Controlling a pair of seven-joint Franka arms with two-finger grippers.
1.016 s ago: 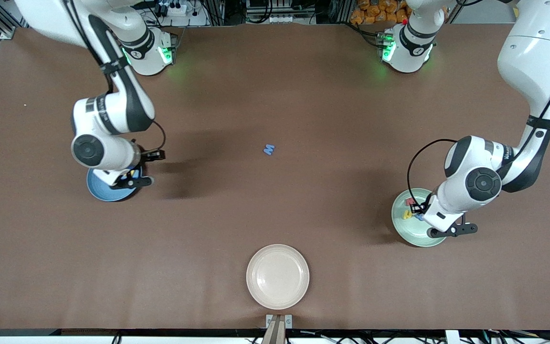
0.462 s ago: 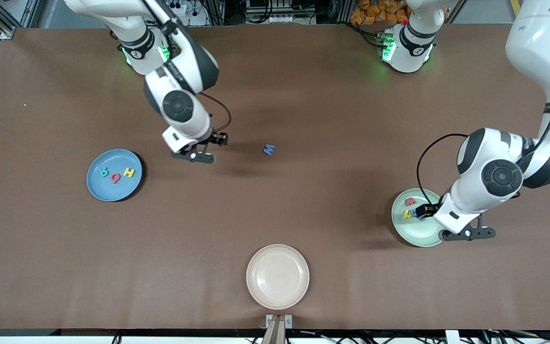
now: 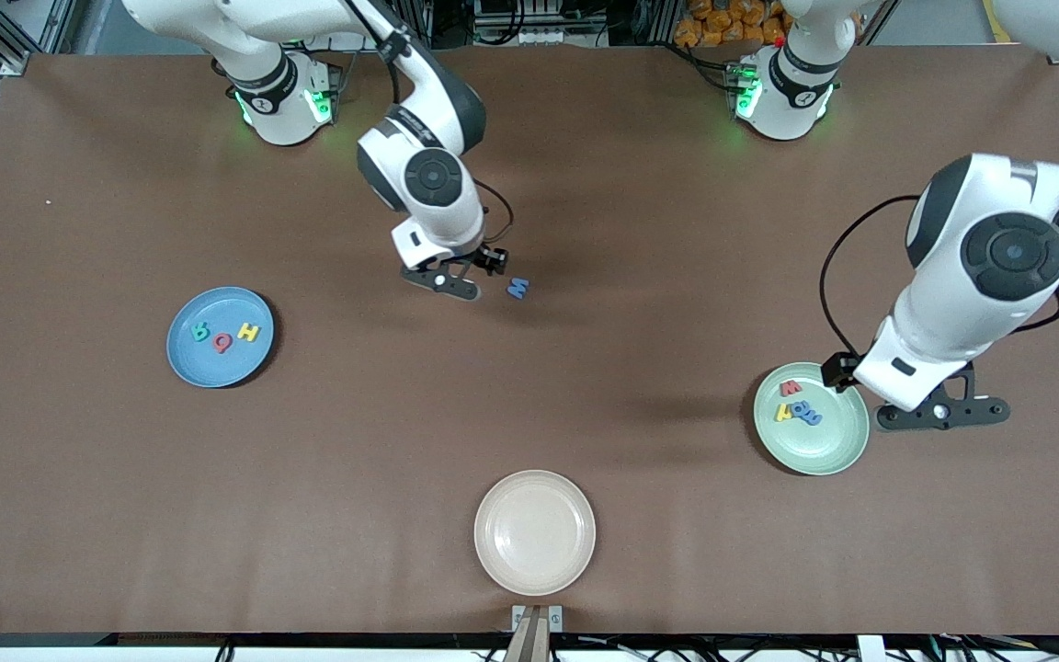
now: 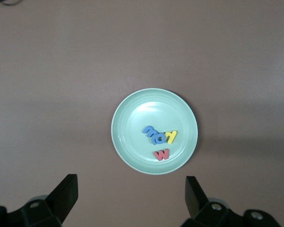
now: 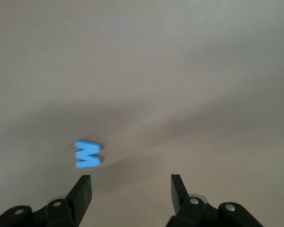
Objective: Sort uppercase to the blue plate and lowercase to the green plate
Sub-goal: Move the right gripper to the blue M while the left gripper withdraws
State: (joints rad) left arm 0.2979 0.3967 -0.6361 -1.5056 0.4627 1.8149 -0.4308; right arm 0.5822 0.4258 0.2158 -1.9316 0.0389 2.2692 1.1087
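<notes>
Blue and alone on the brown desk (image 3: 640, 230), the W (image 3: 518, 289) lay near the middle, just beside the right hand (image 3: 470, 276), which hung low over the desk toward the right arm's end from the letter. From the right wrist camera the W (image 5: 88, 153) sat ahead of the spread fingers (image 5: 83, 189), off to one side and not between them; that hand was parted and held nothing.

Toward the right arm's end, the blue plate (image 3: 189, 363) carried a teal R (image 3: 201, 332), a red Q (image 3: 223, 343) and a yellow H (image 3: 248, 332), close together in a row.

Toward the left arm's end, the green plate (image 3: 824, 450) held a red w (image 3: 791, 389), a yellow letter (image 3: 783, 413) and two blue letters (image 3: 805, 412) touching each other. The left hand (image 3: 941, 412) hovered over the plate's edge, its fingers (image 4: 66, 191) spread wide and empty, the plate (image 4: 132, 156) showing between them from above.

Nearest the front camera lay a cream plate (image 3: 493, 552) with nothing in it.
</notes>
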